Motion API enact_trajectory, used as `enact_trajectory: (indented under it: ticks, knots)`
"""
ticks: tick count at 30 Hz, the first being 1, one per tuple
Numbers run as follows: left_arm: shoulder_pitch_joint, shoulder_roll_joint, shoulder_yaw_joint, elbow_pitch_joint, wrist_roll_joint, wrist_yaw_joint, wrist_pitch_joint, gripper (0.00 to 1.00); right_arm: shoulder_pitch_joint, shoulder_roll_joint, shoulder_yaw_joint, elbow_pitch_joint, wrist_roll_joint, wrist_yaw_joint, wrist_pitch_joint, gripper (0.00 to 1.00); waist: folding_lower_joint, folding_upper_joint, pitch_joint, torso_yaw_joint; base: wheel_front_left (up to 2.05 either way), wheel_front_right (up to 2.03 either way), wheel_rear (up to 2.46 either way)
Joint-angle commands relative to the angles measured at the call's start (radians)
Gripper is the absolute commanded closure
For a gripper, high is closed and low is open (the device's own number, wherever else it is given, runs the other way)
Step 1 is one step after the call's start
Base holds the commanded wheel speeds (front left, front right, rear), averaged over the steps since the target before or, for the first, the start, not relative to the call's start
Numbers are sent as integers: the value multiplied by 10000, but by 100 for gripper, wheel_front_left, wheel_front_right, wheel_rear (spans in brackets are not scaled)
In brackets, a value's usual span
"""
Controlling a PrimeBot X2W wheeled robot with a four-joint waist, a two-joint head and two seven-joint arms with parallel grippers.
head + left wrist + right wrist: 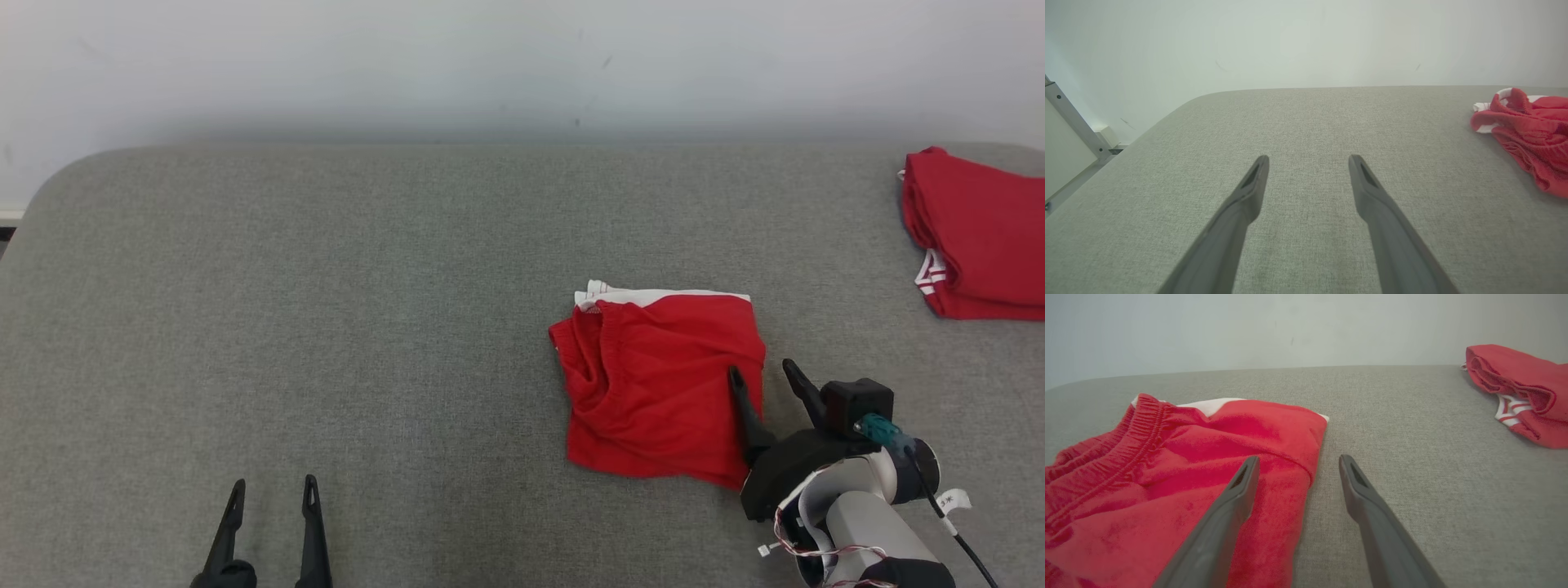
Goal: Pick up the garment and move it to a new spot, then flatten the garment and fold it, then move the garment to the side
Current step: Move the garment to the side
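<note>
The garment (653,384), red shorts with white trim and an elastic waistband, lies folded on the grey table, right of centre. In the right wrist view the garment (1180,469) spreads across the left half; in the left wrist view its edge (1527,134) shows at far right. My right gripper (763,376) is open at the garment's right edge, one finger over the red cloth, the other over bare table; the same straddle appears in its wrist view (1298,459). My left gripper (273,486) stands open and empty at the lower left, also seen over bare table (1308,157).
A second folded red garment with white stripes (976,237) lies at the table's far right edge, also in the right wrist view (1519,392). The grey table (326,310) ends at a white wall behind. A metal frame (1069,118) stands past the table's left corner.
</note>
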Motion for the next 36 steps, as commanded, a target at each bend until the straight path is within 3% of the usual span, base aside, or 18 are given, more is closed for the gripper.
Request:
enact_trajectory:
  ticks: [1, 8, 9, 10, 11, 12, 22, 36]
  knots:
    - [-224, -11, -52, 29, -53, 26, -31, 0, -266, -28, -24, 476, 103, 18, 131, 0, -2, -1, 271, 256, 0, 0, 0]
    - [-417, -11, -39, 120, -125, 64, -31, 0, -1135, 155, 359, 2245, 681, 18, 230, 0, -2, -1, 471, 393, 0, 0, 0]
    - [-419, -12, -29, 122, -124, 63, -31, 0, -1200, 191, 505, 2449, 779, 20, 290, 4, -2, -1, 474, 391, 0, 0, 0]
    - [-416, -11, -4, 129, -129, 62, -31, 0, -1233, 253, 640, 2587, 890, 20, 290, 47, -2, -1, 471, 380, 0, 0, 0]
    - [-417, -11, 18, 133, -135, 65, -31, 0, -1255, 287, 777, 2692, 1000, 20, 274, 64, -2, -1, 470, 362, 0, 0, 0]
    - [-419, -12, 41, 137, -140, 69, -31, 0, -1304, 306, 913, 2803, 1104, 20, 270, 100, -2, -1, 468, 332, 0, 0, 0]
    - [-639, -11, 82, -9, -98, -5, -31, 0, -2655, -894, 2194, 2661, 1542, -5, 93, 100, -2, -1, 881, -172, 0, 0, 0]
    - [-1886, -11, -218, -562, 203, -185, -29, 0, -5515, -3924, 4891, 1345, 2420, -5, 1260, 100, -2, -1, 2843, -578, 0, 0, 0]
